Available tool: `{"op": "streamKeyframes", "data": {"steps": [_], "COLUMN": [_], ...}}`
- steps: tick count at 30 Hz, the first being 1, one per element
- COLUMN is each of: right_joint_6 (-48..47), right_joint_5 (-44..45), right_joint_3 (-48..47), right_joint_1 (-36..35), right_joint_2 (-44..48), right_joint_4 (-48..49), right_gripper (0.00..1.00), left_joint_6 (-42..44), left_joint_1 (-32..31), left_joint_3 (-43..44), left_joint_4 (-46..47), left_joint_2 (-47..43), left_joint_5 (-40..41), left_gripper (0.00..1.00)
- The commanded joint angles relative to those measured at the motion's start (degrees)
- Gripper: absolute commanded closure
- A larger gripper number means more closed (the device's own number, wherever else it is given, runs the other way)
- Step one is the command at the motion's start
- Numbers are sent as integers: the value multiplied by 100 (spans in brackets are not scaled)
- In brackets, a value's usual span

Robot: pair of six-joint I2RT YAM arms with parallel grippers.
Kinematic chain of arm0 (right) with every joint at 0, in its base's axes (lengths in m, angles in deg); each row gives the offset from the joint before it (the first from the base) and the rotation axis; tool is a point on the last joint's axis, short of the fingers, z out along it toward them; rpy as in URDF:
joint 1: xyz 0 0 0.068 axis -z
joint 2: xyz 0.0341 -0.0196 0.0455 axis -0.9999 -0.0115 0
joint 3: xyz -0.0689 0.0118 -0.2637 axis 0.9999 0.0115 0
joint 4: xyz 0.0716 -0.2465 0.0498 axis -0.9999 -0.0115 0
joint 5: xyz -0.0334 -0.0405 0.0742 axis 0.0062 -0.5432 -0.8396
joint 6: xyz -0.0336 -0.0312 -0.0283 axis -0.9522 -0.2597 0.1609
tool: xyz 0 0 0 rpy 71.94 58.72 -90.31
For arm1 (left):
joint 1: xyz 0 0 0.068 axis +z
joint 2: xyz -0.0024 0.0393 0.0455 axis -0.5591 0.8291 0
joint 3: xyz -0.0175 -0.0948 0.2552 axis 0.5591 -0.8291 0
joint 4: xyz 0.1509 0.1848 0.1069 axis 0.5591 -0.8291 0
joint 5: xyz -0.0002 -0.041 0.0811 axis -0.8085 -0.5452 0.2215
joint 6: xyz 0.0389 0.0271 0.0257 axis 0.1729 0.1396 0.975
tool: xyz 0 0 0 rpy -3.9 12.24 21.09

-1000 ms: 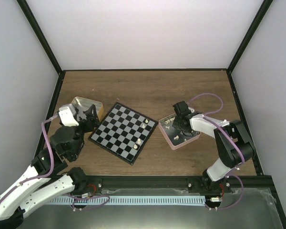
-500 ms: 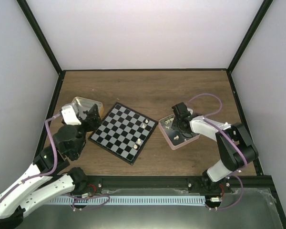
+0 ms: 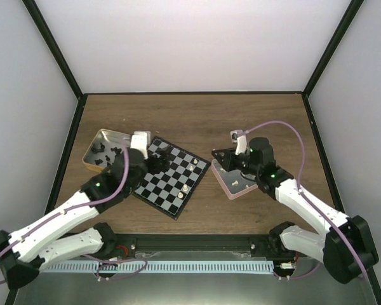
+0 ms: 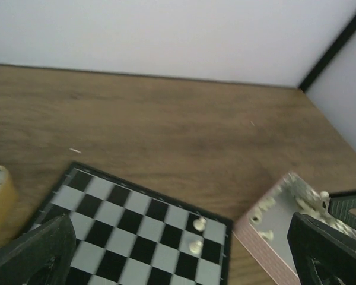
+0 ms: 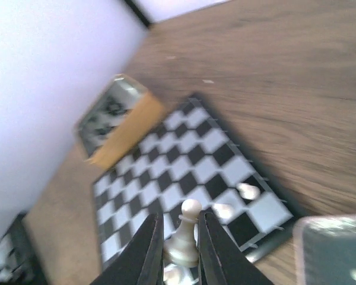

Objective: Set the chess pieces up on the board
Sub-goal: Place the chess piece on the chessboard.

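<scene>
Brown wooden tabletop (image 3: 197,117), boxed by plain white walls and black corner posts, carries everything. On the flat black-and-pale checked chessboard (image 3: 160,185), setup looks barely begun: a few cream plastic chess pieces (image 3: 193,164) stand near its 3 o'clock edge. Black figures lie in the gold tin (image 3: 100,133) at 10 o'clock, cream ones in the pink square tray (image 3: 236,190) at 3. The right gripper (image 5: 181,252) is clamped on a cream pawn (image 5: 188,219) between tray and board. The left gripper (image 3: 156,159) hovers over the board's 11 o'clock corner, jaws wide apart and empty.
</scene>
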Motion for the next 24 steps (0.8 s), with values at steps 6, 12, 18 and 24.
{"op": "streamKeyframes", "data": {"steps": [6,12,18,24], "right_joint_6": [-506,-708,-940,-1042], "right_joint_5": [-3342,-4220,-4297,-4060], "right_joint_3": [602,653,655,574], "right_joint_1": [-57,-112,-189,-198], "right_joint_2": [610,757,780,717], "right_joint_4": [2212,2469,2463,2352], "right_gripper": [91,91,91,91], "left_joint_6": [-551,-1329,-2032,-2211], "left_joint_1": [109,335,536,583], "left_joint_3": [664,800,745,579], "left_joint_4": [679,1361,1763,1850], "left_joint_2": [1259,1705,1971,1945], "left_joint_5": [-2888,-4871,-5983,-6269], "left_gripper": [0,10,39,56]}}
